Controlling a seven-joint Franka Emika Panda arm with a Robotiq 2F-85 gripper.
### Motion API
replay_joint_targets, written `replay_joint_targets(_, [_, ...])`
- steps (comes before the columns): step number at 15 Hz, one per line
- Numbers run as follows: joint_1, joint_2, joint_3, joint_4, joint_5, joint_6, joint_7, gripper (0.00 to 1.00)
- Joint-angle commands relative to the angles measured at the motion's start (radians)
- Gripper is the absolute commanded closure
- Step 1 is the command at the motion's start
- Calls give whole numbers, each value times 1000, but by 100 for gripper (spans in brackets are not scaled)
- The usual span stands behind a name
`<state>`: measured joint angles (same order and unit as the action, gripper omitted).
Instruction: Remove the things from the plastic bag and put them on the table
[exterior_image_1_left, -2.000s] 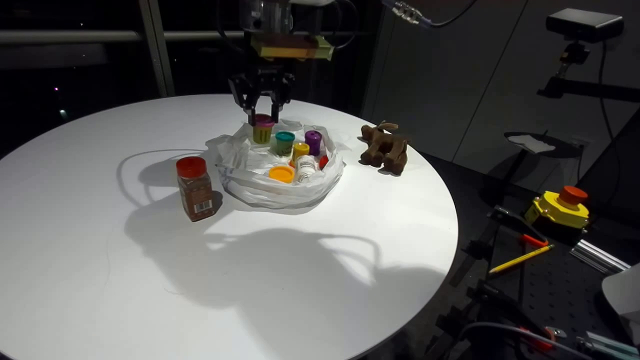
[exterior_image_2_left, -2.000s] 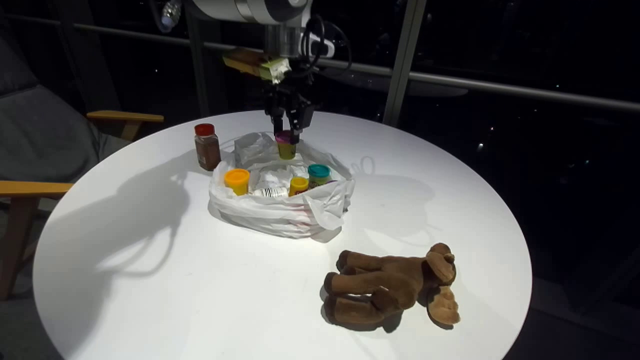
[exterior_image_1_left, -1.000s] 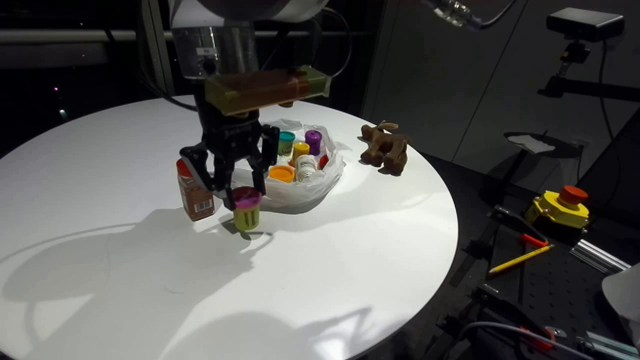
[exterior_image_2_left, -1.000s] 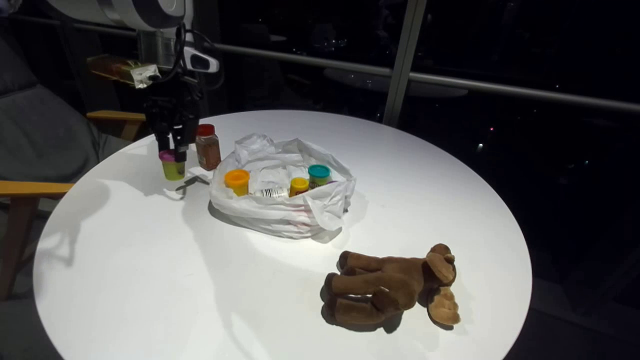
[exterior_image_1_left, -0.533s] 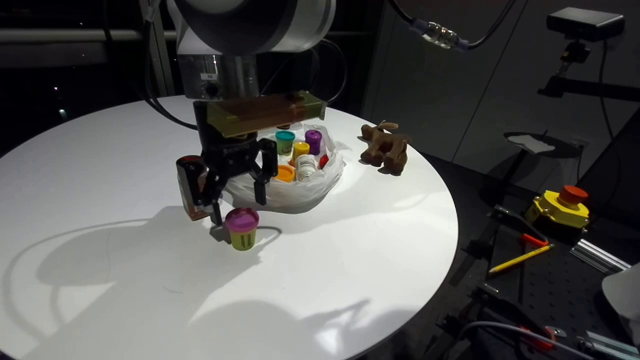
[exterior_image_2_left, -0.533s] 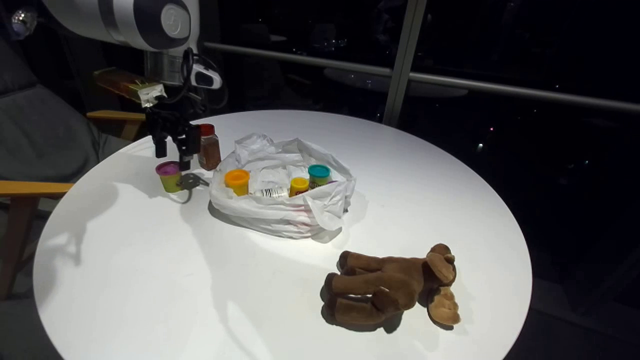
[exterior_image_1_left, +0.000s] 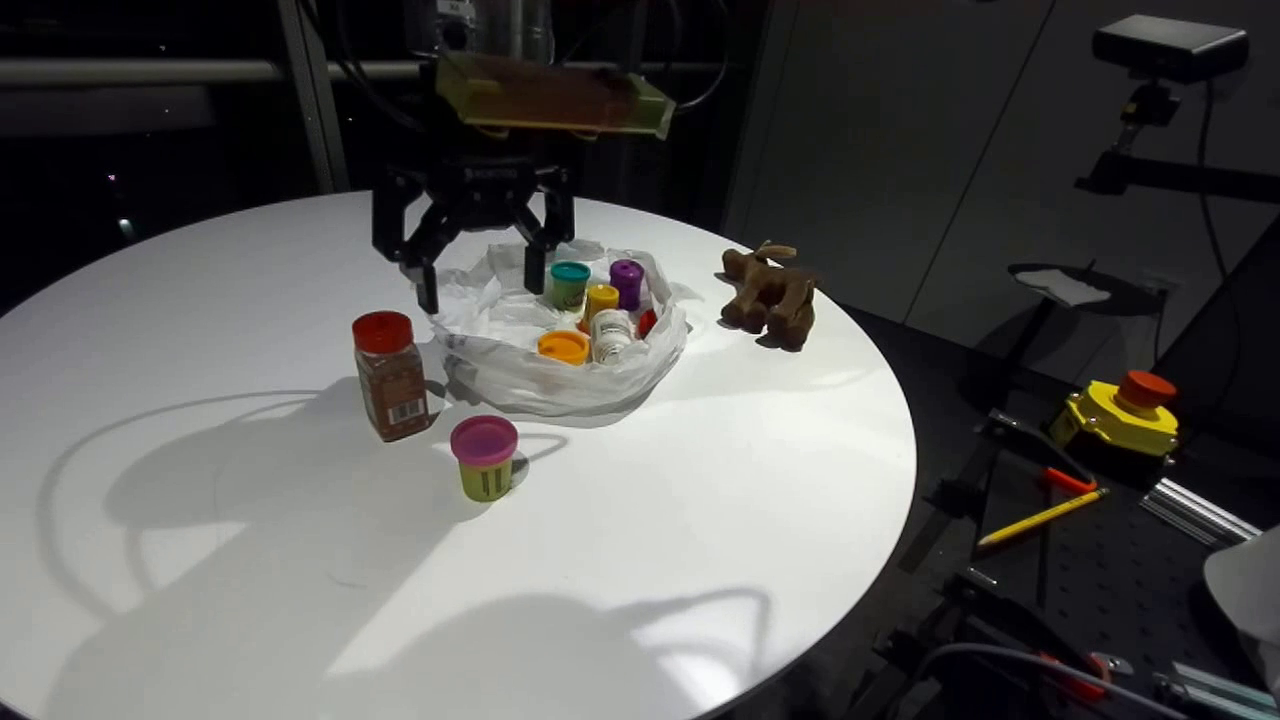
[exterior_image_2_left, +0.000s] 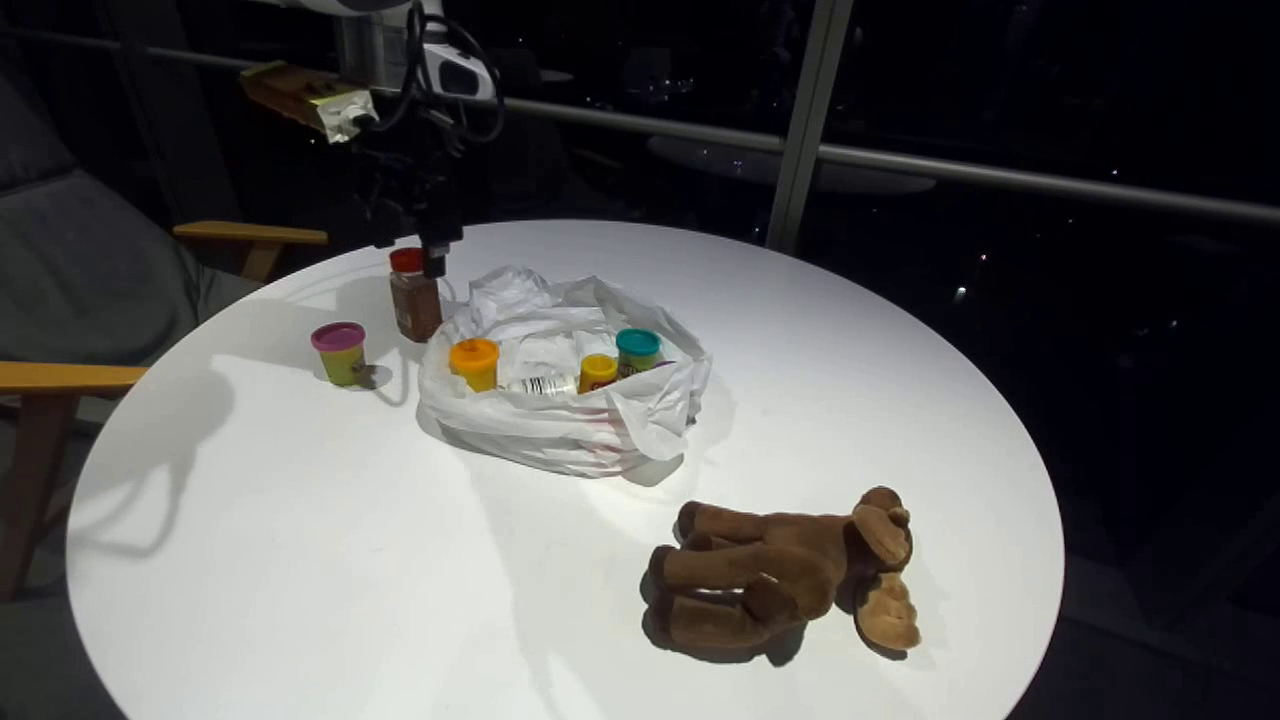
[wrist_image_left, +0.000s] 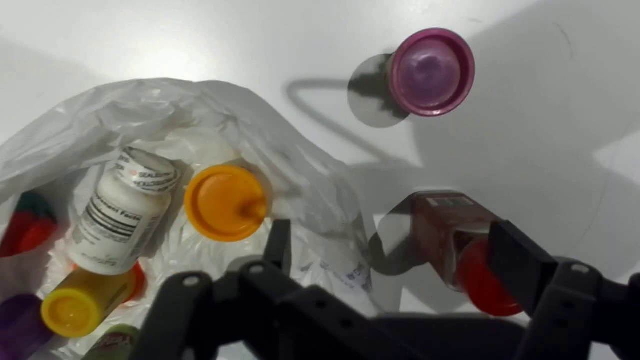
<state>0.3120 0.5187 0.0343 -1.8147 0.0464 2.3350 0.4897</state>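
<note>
A crumpled white plastic bag lies open on the white table. Inside it I see an orange-lidded tub, a white labelled bottle, a yellow tub, a teal-lidded tub, a purple container and a partly hidden red item. A yellow tub with a pink lid stands upright on the table beside the bag. My gripper hangs in the air by the bag's edge, open and holding nothing.
A red-capped spice jar stands beside the bag, and in the wrist view one finger overlaps its cap. A brown plush moose lies on the table past the bag. A chair with wooden arms is by the table's edge.
The pink-lidded tub was carried out of the bag, set on the table and let go. Since then the gripper has opened wide and risen away from it, back toward the bag.
</note>
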Motion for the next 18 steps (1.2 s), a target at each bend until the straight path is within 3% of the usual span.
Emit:
replay_joint_targets(1, [-29, -49, -26, -75, 5, 37, 58, 0])
replay_joint_targets(8, [-109, 13, -28, -90, 113, 91, 113, 0])
replay_joint_targets(18, [-116, 123, -34, -39, 180, 146, 155, 0])
